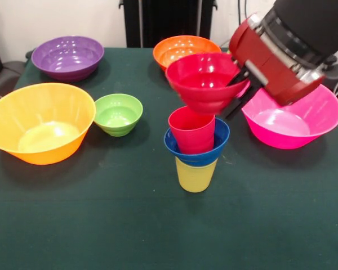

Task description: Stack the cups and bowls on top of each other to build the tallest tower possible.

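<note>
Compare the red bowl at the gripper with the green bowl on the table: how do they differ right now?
The red bowl is up in the air, gripped at its rim by the gripper, just above the red cup; the green bowl rests on the table. The red bowl tilts; the green bowl sits level. The red bowl looks larger. Both are glossy, round and empty.

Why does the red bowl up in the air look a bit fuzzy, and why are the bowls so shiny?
Front view: the small glossy red plastic bowl has a smeared left rim, likely motion blur; the red cup below looks sharp. Front view: pale glare patches sit inside the large orange-yellow bowl and pink bowl, from overhead light.
</note>
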